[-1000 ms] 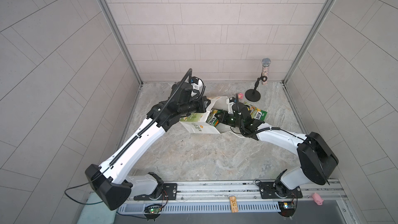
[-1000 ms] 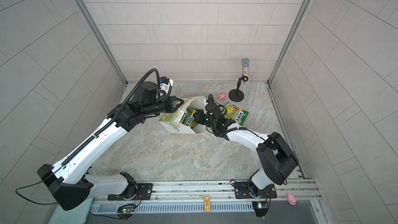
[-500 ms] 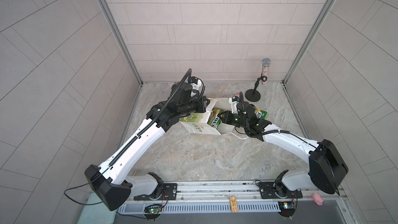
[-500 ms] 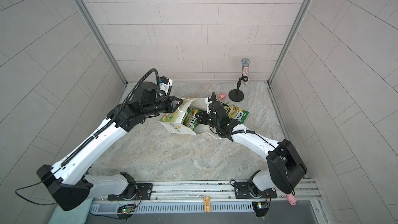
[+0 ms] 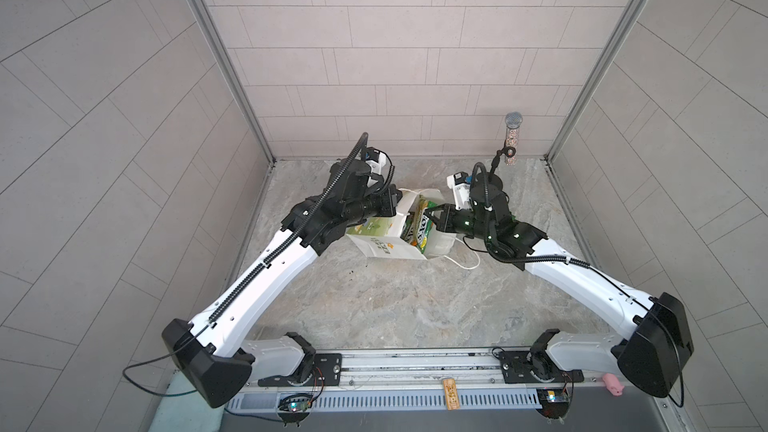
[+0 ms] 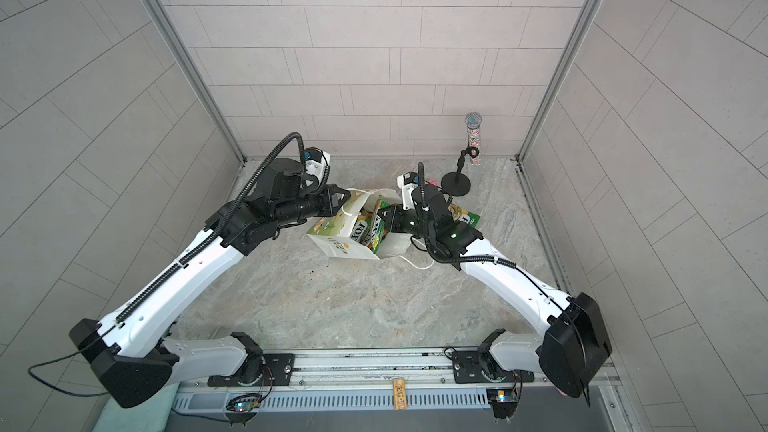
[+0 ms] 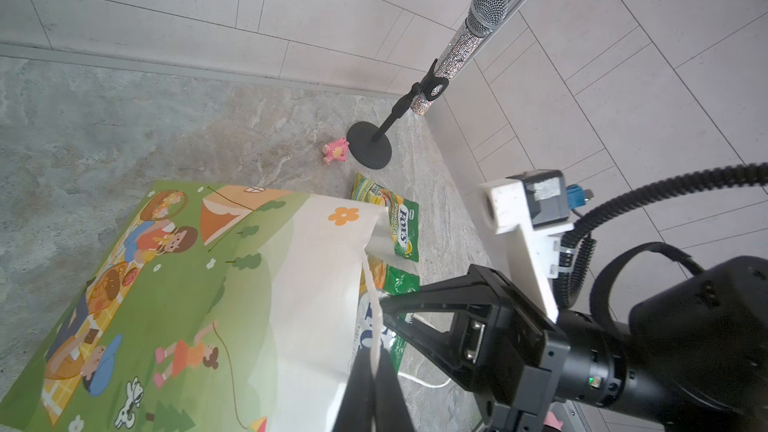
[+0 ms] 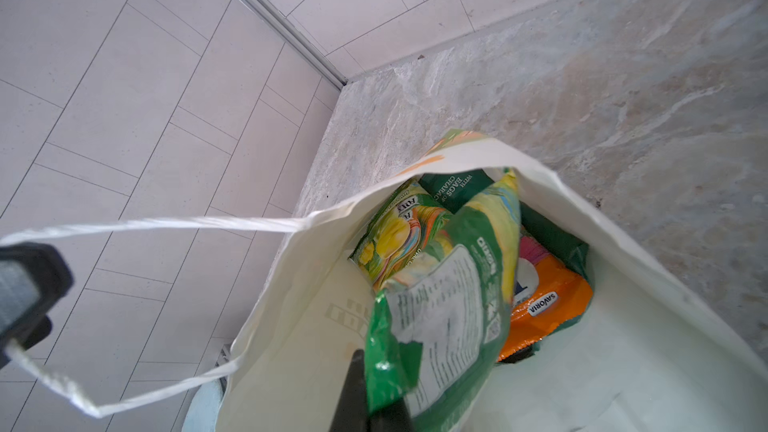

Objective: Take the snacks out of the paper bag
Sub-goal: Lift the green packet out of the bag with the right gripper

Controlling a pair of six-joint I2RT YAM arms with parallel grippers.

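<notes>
1. Since a second ago the left arm has hardly shifted. The right gripper (image 5: 437, 218) has backed from deep inside the paper bag (image 5: 380, 243) to its mouth, and its elbow has swung toward the right edge of both top views.
2. Left of centre, the left gripper (image 5: 395, 202) is pinched tight on the taut cord handle (image 8: 166, 224), holding the bag's upper rim up. The bag lies tipped at mid-frame, mouth facing right.
3. At the mouth, the right claw is clamped on the edge of the held FOX'S packet (image 8: 449, 305), which is partly out but not yet past the rim.
4. By my reading, a second snack is on its way out. The floor packet (image 6: 466, 216) already lies right of the bag. Another FOX'S packet (image 8: 399, 234), a dark green bag (image 8: 453, 189) and an orange packet (image 8: 548, 305) are still inside.
5. Edges: the held packet's trailing end must clear the paper rim. The loose handle (image 5: 467, 267) lies on the floor below the right wrist, where it could snag.
6. Room: bare floor spreads across the lower middle of the frame. The upper right is tighter, with the floor packet, the microphone stand (image 6: 455, 187) and a pink toy (image 7: 336, 150) near the back wall.
</notes>
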